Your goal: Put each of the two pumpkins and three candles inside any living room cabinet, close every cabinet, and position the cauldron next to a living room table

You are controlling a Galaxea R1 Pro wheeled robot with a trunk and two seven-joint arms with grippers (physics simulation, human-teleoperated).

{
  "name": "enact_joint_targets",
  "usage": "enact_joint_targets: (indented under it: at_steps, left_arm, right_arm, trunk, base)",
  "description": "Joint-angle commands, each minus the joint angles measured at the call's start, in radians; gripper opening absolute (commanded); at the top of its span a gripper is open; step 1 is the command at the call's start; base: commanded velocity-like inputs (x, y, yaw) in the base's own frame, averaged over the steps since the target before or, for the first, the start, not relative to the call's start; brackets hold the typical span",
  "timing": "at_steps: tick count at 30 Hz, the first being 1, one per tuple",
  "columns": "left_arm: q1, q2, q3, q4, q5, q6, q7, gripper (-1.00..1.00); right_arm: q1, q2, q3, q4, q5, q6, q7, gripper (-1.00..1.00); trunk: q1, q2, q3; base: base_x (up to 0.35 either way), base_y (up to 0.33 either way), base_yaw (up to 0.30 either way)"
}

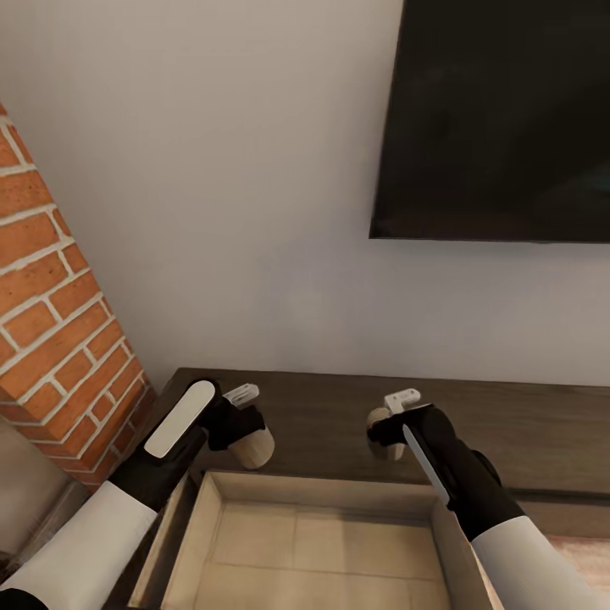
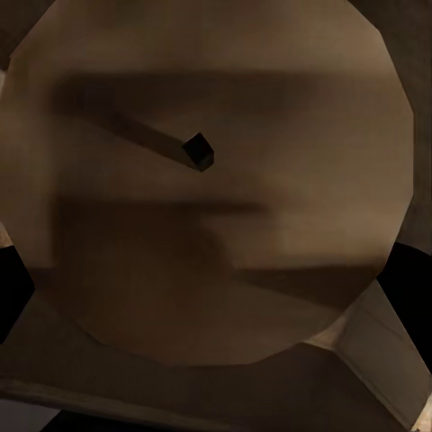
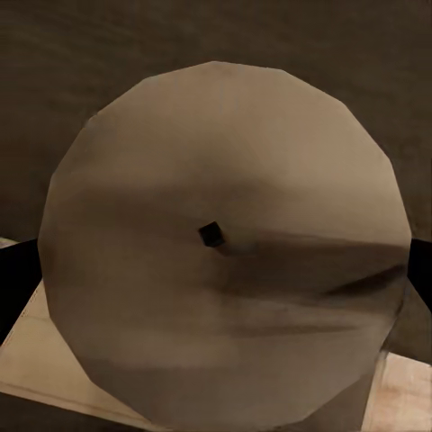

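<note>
My left gripper (image 1: 244,428) is shut on a stubby candle (image 1: 256,449), held at the front edge of the dark-brown cabinet (image 1: 339,415). The left wrist view looks down on this candle's flat pale top (image 2: 216,180) and tiny wick, with a black finger (image 2: 11,288) at its side. My right gripper (image 1: 388,428) is shut on a second candle (image 1: 386,445) at the same height. Its top (image 3: 220,243) shows up close, a dark fingertip (image 3: 13,283) beside it. The cabinet's drawer (image 1: 254,542) stands open just below both candles, pale beige inside. Pumpkins, cauldron and table are out of view.
A black TV screen (image 1: 500,119) hangs on the white wall above the cabinet. A red brick column (image 1: 51,322) rises at the left, close to my left arm. Pale drawer wood (image 2: 373,346) shows under the left candle.
</note>
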Motion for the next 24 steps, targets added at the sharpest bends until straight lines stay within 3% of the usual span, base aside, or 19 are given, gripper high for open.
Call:
enact_joint_targets:
  at_steps: [1, 6, 9, 10, 13, 14, 16, 17, 20, 23, 24]
  left_arm:
    - [0.0, 0.0, 0.0, 0.0, 0.0, 0.0, 0.0, -1.0]
    - [0.0, 0.001, 0.0, 0.001, -0.002, -0.002, -0.003, -1.0]
    - [0.0, 0.001, 0.0, 0.001, -0.003, -0.002, -0.003, -1.0]
    - [0.0, 0.001, -0.001, 0.003, -0.004, -0.002, -0.003, -1.0]
    - [0.0, 0.0, -0.017, 0.005, -0.003, -0.001, -0.005, -1.0]
    - [-0.001, 0.0, -0.063, 0.006, -0.004, 0.001, -0.002, -1.0]
    - [-0.001, 0.002, -0.071, 0.009, -0.004, 0.001, 0.0, -1.0]
    - [0.0, -0.014, -0.178, 0.143, -0.004, -0.002, -0.004, -1.0]
    - [0.0, -0.035, -0.266, 0.18, -0.004, -0.005, -0.006, -1.0]
    - [0.0, -0.04, -0.323, 0.191, -0.001, -0.007, -0.007, -1.0]
    - [0.0, -0.041, -0.34, 0.214, -0.005, -0.012, -0.008, -1.0]
  right_arm:
    - [0.0, 0.0, 0.0, 0.003, 0.001, -0.001, 0.0, -1.0]
    - [0.0, 0.001, 0.002, 0.008, 0.002, -0.002, 0.0, -1.0]
    - [0.0, 0.011, 0.036, 0.007, 0.003, 0.003, -0.001, -1.0]
    - [0.0, 0.015, 0.071, 0.007, 0.002, 0.005, -0.001, -1.0]
    - [0.0, 0.015, 0.078, 0.005, 0.002, 0.004, -0.001, -1.0]
    - [-0.001, 0.029, 0.078, 0.017, -0.004, 0.005, -0.001, -1.0]
    - [-0.001, 0.057, 0.076, 0.036, -0.005, 0.008, -0.002, -1.0]
    - [-0.002, 0.094, 0.074, 0.076, -0.006, 0.011, -0.002, -1.0]
    - [-0.002, 0.094, 0.075, 0.084, -0.005, 0.011, -0.001, -1.0]
    - [-0.001, 0.093, 0.076, 0.093, -0.005, 0.01, 0.008, -1.0]
    - [0.0, 0.089, 0.076, 0.104, -0.006, 0.011, 0.062, -1.0]
  trunk:
    - [0.0, 0.0, 0.0]
    - [0.0, 0.0, 0.0]
    - [0.0, 0.0, 0.0]
    - [0.0, 0.0, 0.0]
    - [0.0, 0.0, 0.0]
    - [0.0, 0.0, 0.0]
    - [0.0, 0.0, 0.0]
    - [0.0, 0.0, 0.0]
    - [0.0, 0.0, 0.0]
    - [0.0, 0.0, 0.0]
    - [0.0, 0.0, 0.0]
  base:
    - [0.062, 0.27, 0.0]
    - [0.241, 0.149, 0.0]
    - [0.316, 0.015, 0.0]
    - [0.077, 0.001, 0.0]
    - [0.024, 0.0, 0.0]
    - [0.0, 0.0, 0.0]
    - [0.0, 0.0, 0.0]
    - [0.0, 0.0, 0.0]
    - [0.0, 0.0, 0.0]
    - [0.0, 0.0, 0.0]
    - [0.0, 0.0, 0.0]
